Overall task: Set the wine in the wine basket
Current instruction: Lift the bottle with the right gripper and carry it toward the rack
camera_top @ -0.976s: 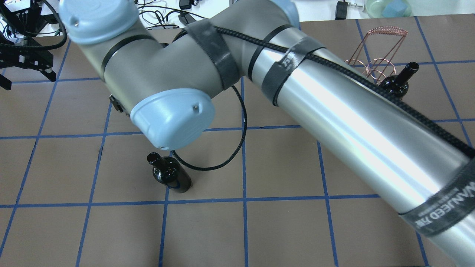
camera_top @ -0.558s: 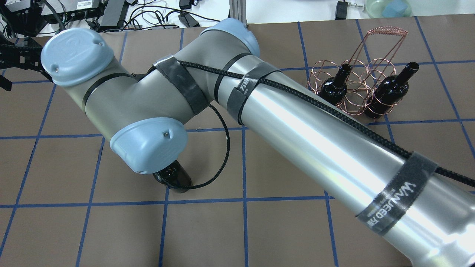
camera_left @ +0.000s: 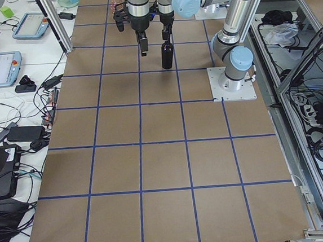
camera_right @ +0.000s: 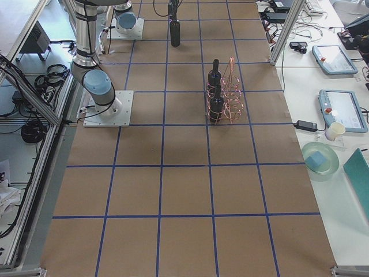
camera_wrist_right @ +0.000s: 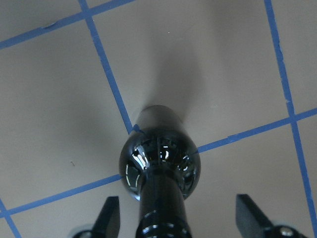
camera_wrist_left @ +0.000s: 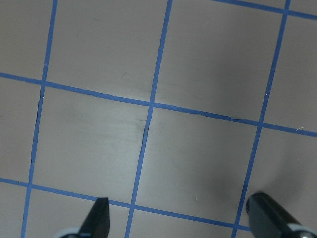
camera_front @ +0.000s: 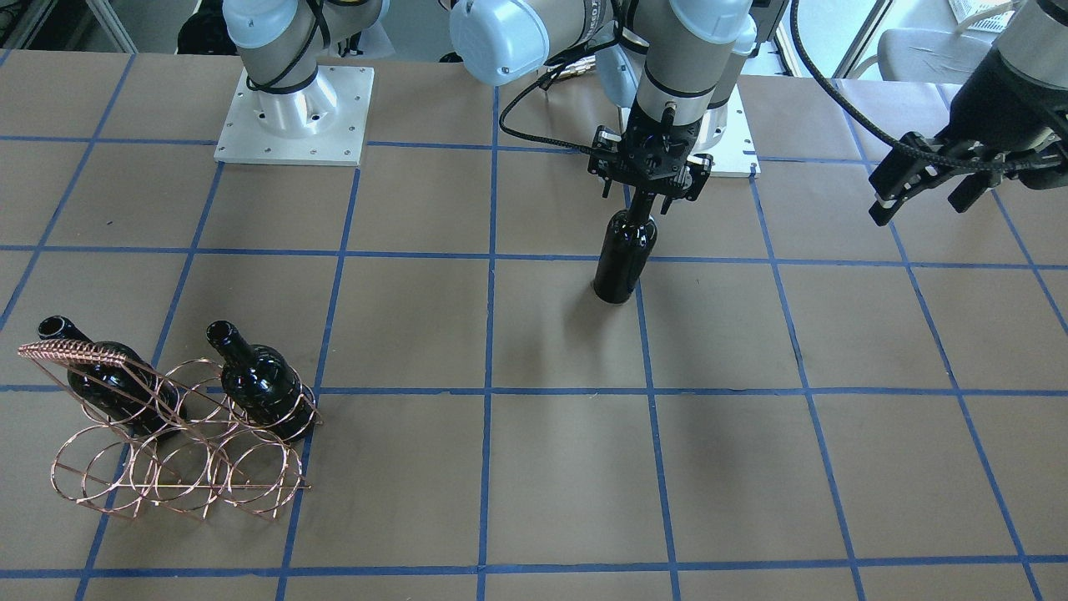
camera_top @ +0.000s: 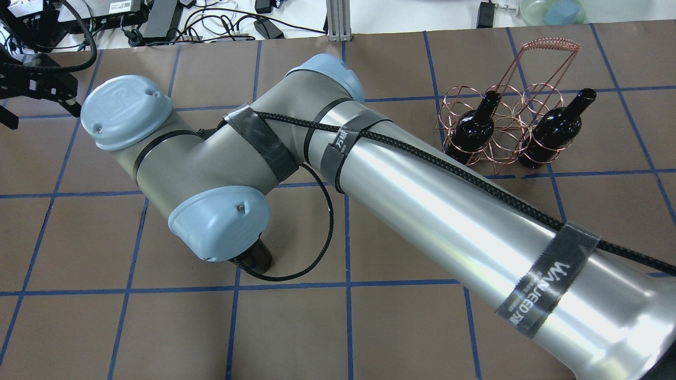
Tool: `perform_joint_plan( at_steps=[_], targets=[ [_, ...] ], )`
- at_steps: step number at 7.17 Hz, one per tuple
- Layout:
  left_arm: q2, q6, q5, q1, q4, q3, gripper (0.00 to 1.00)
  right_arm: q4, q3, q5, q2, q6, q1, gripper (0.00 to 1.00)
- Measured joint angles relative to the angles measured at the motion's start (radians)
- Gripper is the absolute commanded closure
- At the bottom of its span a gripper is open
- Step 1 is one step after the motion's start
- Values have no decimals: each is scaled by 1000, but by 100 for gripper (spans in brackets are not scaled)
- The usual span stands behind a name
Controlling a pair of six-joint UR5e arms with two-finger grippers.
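A near-black wine bottle (camera_front: 622, 263) stands upright on the brown table, alone. My right gripper (camera_front: 645, 196) is over its top. In the right wrist view the open fingers (camera_wrist_right: 111, 215) stand on both sides of the bottle's neck (camera_wrist_right: 163, 218), apart from it. In the overhead view my right wrist hides all but the bottle's base (camera_top: 260, 257). The copper wire wine basket (camera_front: 179, 467) stands far off and holds two alike bottles (camera_front: 260, 386) (camera_front: 104, 384). My left gripper (camera_front: 922, 200) is open and empty above the table.
The basket (camera_top: 504, 140) is on the robot's right side of the table, with its handle bar (camera_top: 549, 43) raised. The right arm's long link (camera_top: 449, 211) crosses the overhead view. Cables and devices lie beyond the table's far edge (camera_top: 211, 21).
My right arm has swung away from the camera and come down over the lone bottle. Its wrist now covers the bottle's neck, and the basket is uncovered.
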Motion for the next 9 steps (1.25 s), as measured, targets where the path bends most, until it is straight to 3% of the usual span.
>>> perform_joint_plan(
  at_steps=[1, 3, 7, 9],
  targets=[
    [0, 0, -2, 0, 0, 0, 0, -6, 2, -1, 1, 0, 0, 45],
    [-1, 0, -5, 0, 0, -1, 0, -22, 4, 0, 3, -1, 0, 100],
    [-3, 0, -6, 0, 1, -2, 0, -36, 3, -9, -5, -4, -15, 100],
    [-3, 0, -7, -1, 1, -3, 0, 7, 5, -32, -94, -83, -84, 100]
  ],
)
